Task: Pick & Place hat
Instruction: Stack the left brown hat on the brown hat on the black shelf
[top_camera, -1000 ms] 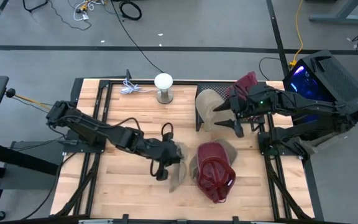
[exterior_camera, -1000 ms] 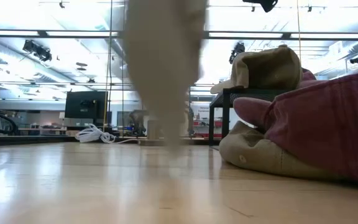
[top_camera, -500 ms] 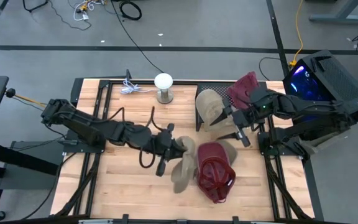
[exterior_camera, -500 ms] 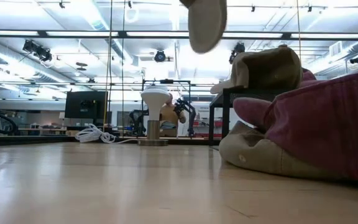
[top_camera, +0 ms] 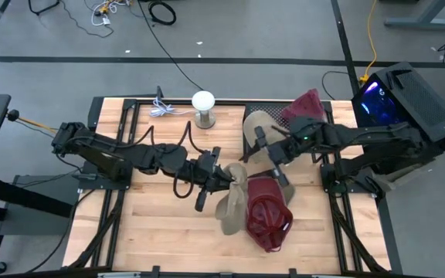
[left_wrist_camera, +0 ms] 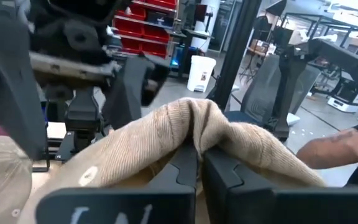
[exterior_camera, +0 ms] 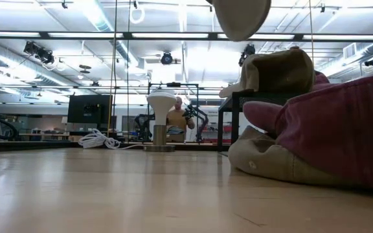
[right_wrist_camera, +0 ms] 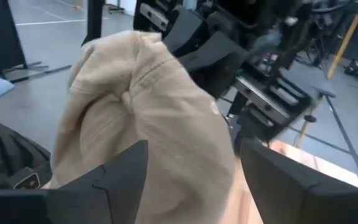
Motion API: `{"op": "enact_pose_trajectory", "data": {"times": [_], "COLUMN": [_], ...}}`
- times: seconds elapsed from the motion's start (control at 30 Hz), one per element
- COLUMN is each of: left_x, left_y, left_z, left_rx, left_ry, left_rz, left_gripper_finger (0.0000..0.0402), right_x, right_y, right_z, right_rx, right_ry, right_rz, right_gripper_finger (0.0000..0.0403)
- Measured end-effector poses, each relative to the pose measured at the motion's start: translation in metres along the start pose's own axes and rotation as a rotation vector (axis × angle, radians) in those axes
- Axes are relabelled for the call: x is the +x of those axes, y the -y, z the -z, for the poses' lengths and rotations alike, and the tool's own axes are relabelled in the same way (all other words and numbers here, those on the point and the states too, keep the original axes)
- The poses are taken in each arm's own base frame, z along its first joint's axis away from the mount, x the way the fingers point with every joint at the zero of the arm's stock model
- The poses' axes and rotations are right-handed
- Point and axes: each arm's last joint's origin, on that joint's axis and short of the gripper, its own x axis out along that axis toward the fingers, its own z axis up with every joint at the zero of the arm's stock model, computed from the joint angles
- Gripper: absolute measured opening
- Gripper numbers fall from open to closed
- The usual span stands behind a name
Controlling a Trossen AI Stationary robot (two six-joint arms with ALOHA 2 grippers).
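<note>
Left gripper (top_camera: 221, 179) is mid-worktop, fingers (left_wrist_camera: 188, 163) pinched tight on a fold of the soft tan corduroy hat (top_camera: 230, 202), which hangs lifted off the pale wooden worktop (top_camera: 153, 224) (low view shows only its underside at the top edge, well clear of the surface). From that pinch the hat's long axis trails toward the front edge, its lower part just beside the dark red cap (top_camera: 269, 214) that lies on another tan hat. Right gripper (top_camera: 273, 158) sits just right of the hat's top, fingers (right_wrist_camera: 126, 163) spread wide and holding nothing, pointed at the crown. So the hat lies directly ahead of the right fingers, between the two grippers; looks like a handover setup, and the right arm only needs a short reach. More hats sit on the black rack (top_camera: 250, 116) behind.
</note>
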Motion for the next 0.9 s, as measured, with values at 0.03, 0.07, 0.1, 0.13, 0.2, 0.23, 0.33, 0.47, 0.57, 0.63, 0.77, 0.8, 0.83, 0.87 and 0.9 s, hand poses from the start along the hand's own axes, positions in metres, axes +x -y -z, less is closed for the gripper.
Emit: {"op": "enact_pose_trajectory", "data": {"times": [0.03, 0.07, 0.1, 0.13, 0.2, 0.23, 0.33, 0.47, 0.57, 0.63, 0.77, 0.8, 0.83, 0.87, 0.9], "left_x": [0.0, 0.0, 0.0, 0.0, 0.0, 0.0, 0.0, 0.0, 0.0, 0.0, 0.0, 0.0, 0.0, 0.0, 0.0], "left_y": [0.0, 0.0, 0.0, 0.0, 0.0, 0.0, -0.001, -0.002, -0.004, -0.005, -0.005, -0.005, -0.005, -0.006, -0.006], "left_z": [0.0, 0.0, -0.001, -0.001, -0.001, -0.001, 0.0, 0.0, -0.001, -0.001, -0.001, -0.001, 0.0, 0.0, 0.0], "left_rx": [0.0, 0.0, 0.0, -0.001, -0.011, -0.023, -0.027, -0.027, -0.063, -0.11, -0.158, -0.158, -0.159, -0.163, -0.168], "left_ry": [0.001, 0.002, 0.006, 0.007, 0.008, 0.007, 0.005, 0.012, 0.017, 0.021, 0.023, 0.021, 0.019, 0.018, 0.017], "left_rz": [-0.001, 0.0, 0.0, 0.001, 0.001, -0.002, -0.03, -0.059, -0.074, -0.083, -0.086, -0.085, -0.084, -0.083, -0.081], "left_gripper_finger": [0.0006, 0.0006, 0.0007, 0.001, 0.0018, 0.0021, 0.0025, 0.0027, 0.0028, 0.0029, 0.003, 0.0033, 0.0038, 0.0044, 0.0053], "right_x": [0.005, 0.01, 0.013, 0.017, 0.022, 0.023, 0.024, 0.021, 0.017, 0.012, 0.002, -0.002, -0.005, -0.008, -0.012], "right_y": [0.001, 0.002, 0.003, 0.003, 0.004, 0.005, 0.004, 0.002, -0.001, -0.003, -0.006, -0.007, -0.008, -0.009, -0.01], "right_z": [0.002, 0.004, 0.006, 0.008, 0.011, 0.012, 0.014, 0.015, 0.014, 0.013, 0.009, 0.008, 0.006, 0.005, 0.003], "right_rx": [-0.008, -0.019, -0.024, -0.028, -0.04, -0.043, -0.039, -0.025, -0.008, -0.001, 0.048, 0.049, 0.051, 0.056, 0.058], "right_ry": [0.005, 0.014, 0.007, 0.005, 0.002, -0.001, -0.015, -0.038, -0.037, -0.038, -0.048, -0.049, -0.05, -0.049, -0.046], "right_rz": [-0.016, -0.025, -0.031, -0.032, -0.031, -0.035, -0.041, -0.066, -0.113, -0.142, -0.155, -0.157, -0.159, -0.161, -0.162], "right_gripper_finger": [0.0258, 0.0258, 0.0258, 0.0258, 0.0253, 0.0247, 0.0209, 0.0117, 0.0035, 0.0011, 0.0024, 0.0023, 0.0019, 0.0013, 0.0008]}}
